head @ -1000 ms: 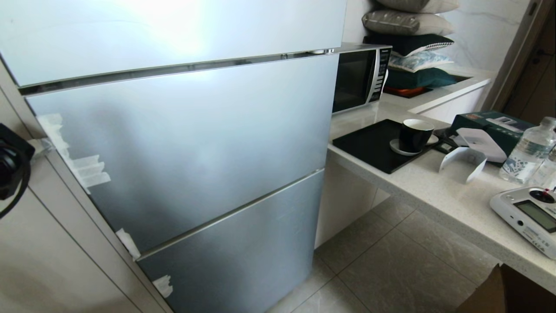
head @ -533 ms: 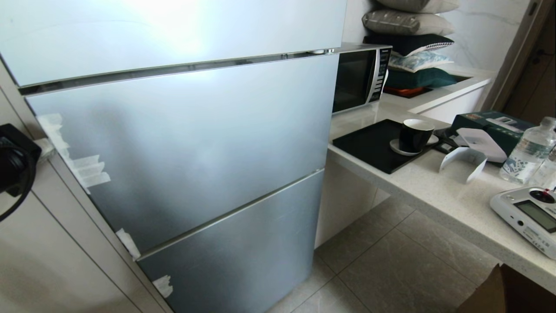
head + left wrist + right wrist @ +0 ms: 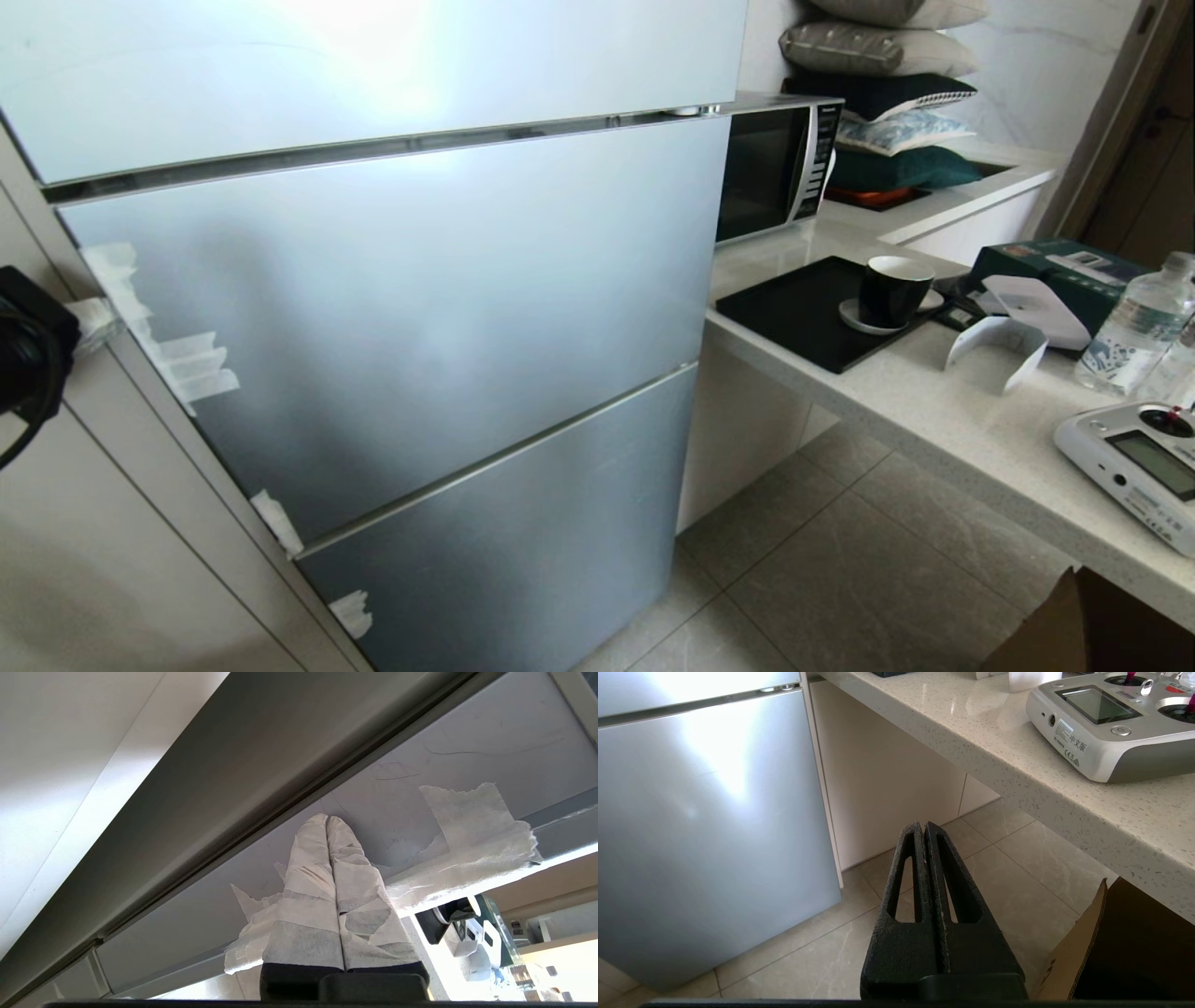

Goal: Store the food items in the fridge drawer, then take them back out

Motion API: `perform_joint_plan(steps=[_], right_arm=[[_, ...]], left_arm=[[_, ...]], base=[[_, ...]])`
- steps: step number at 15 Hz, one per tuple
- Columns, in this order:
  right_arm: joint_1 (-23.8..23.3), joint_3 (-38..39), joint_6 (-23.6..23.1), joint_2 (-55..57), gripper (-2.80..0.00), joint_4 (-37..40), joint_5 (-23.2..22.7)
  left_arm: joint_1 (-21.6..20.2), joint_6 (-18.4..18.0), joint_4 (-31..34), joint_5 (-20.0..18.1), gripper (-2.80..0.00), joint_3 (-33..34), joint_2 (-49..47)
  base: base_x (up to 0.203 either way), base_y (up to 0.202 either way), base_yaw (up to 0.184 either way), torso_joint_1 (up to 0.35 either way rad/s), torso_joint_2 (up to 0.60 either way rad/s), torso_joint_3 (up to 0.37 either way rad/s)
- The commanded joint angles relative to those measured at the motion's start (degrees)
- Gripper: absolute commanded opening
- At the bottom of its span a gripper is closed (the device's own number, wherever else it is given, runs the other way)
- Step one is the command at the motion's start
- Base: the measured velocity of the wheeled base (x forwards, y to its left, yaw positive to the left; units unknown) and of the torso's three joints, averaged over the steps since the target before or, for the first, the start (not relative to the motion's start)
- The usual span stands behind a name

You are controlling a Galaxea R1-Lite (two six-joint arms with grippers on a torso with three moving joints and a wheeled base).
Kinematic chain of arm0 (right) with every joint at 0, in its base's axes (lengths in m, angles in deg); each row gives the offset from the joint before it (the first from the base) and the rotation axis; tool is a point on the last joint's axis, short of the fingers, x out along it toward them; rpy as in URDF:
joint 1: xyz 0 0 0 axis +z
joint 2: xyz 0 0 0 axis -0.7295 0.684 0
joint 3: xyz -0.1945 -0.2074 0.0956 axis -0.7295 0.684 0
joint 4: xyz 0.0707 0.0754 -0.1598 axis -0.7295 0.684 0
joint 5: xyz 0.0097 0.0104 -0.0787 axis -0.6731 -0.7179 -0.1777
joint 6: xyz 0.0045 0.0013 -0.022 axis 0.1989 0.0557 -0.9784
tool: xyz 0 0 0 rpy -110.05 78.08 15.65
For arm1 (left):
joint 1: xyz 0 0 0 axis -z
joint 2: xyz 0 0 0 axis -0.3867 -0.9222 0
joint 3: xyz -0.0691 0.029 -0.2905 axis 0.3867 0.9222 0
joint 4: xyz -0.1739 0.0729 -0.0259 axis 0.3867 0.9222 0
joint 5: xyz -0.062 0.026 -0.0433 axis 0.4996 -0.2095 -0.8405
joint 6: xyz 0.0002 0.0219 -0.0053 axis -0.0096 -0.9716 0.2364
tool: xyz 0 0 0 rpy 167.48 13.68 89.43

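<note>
Left tool (image 3: 328, 820), tips pressed together, noses against the taped fridge door (image 3: 420, 793) edge; stiff, slick panel, best hooked at its side lip

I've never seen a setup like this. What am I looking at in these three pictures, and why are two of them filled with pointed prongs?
A two-armed robot films itself. The wide picture comes from its head: a closed grey-blue fridge, beside it a counter with a microwave, a black cup on a tray, a water bottle and a grey remote controller. The other two come from cameras on its wrists. The prongs are its grippers. The left gripper, wrapped in white tape, is shut with its tips at the fridge's taped door edge. The right gripper, bare black, hangs shut above the floor. Neither holds anything; no food shows.
</note>
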Motion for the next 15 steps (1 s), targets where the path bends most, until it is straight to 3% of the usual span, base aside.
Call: perform_joint_plan(steps=[1,15], right_arm=[[0.0,0.0,0.0,0.0,-2.8,0.0,0.0],[0.0,0.0,0.0,0.0,-2.8,0.0,0.0]], left_arm=[[0.4,0.2,-0.2,-0.5,-2.8,0.0,0.2],[2.2,0.1,-0.2,-0.9,-2.8,6.0,6.6]], base=[[0.0,0.0,0.0,0.0,0.0,0.0],[0.0,0.0,0.0,0.0,0.0,0.0]])
